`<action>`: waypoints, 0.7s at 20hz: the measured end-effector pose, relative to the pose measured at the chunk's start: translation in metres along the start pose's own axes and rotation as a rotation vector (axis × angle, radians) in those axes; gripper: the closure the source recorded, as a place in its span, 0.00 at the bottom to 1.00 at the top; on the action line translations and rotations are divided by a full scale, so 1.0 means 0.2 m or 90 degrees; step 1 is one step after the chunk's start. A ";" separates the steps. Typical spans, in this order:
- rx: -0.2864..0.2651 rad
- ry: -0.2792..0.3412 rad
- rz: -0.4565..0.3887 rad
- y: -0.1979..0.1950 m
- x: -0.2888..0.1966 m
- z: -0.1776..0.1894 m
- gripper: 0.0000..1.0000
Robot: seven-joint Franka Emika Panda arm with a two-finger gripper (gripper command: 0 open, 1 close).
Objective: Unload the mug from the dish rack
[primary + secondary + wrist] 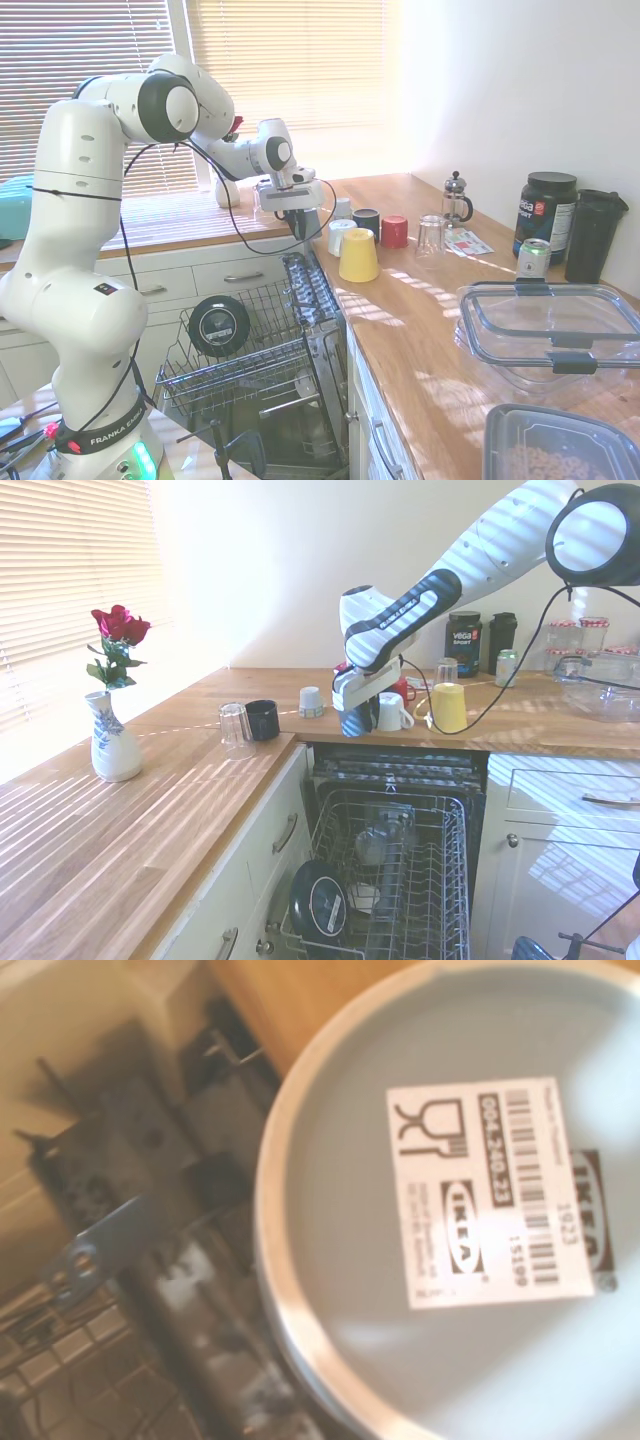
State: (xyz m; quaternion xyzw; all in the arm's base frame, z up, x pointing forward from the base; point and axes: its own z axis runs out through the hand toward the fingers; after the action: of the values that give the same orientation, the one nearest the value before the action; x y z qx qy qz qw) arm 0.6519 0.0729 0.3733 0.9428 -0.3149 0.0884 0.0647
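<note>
Glazed dark grey-blue ceramic, the mug [299, 222] is held in the first exterior view under the white arm's pincer [297, 226], at the worktop [420, 310] edge, well clear of the dish rack [245, 360] below, where a black plate [219, 325] stands. From the second exterior view, the pincer [352, 718] is closed on the mug [353, 721], beside a white cup [391, 711] and a yellow cup [449, 707]. Filling the wrist view, the mug's pale base [470, 1210] carries a printed label. It looks stiff, slick and breakable, light enough for one grip; a wall pinch seems safest, set down gently.
</note>
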 end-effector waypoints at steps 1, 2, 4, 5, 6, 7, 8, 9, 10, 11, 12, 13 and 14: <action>-0.002 -0.002 -0.001 0.01 0.03 0.01 1.00; -0.005 -0.005 -0.001 0.01 0.06 0.03 1.00; -0.006 -0.011 -0.002 0.02 0.12 0.07 1.00; -0.007 -0.012 -0.003 0.02 0.15 0.09 1.00; -0.010 -0.013 -0.003 0.01 0.17 0.10 1.00; -0.011 -0.013 -0.004 0.01 0.19 0.10 0.00; -0.014 -0.016 -0.003 0.01 0.21 0.10 0.00; -0.017 -0.016 0.000 0.01 0.24 0.09 0.00; -0.017 -0.016 0.003 0.01 0.26 0.07 0.00; -0.017 -0.015 0.006 0.02 0.28 0.05 0.00; -0.017 -0.014 0.009 0.02 0.29 0.04 0.00; -0.017 -0.013 0.011 0.02 0.30 0.02 0.00; -0.018 -0.014 0.012 0.02 0.31 0.02 0.00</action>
State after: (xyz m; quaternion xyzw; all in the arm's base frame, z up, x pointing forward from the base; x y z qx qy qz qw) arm 0.6990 0.0333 0.3831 0.9397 -0.3256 0.0745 0.0737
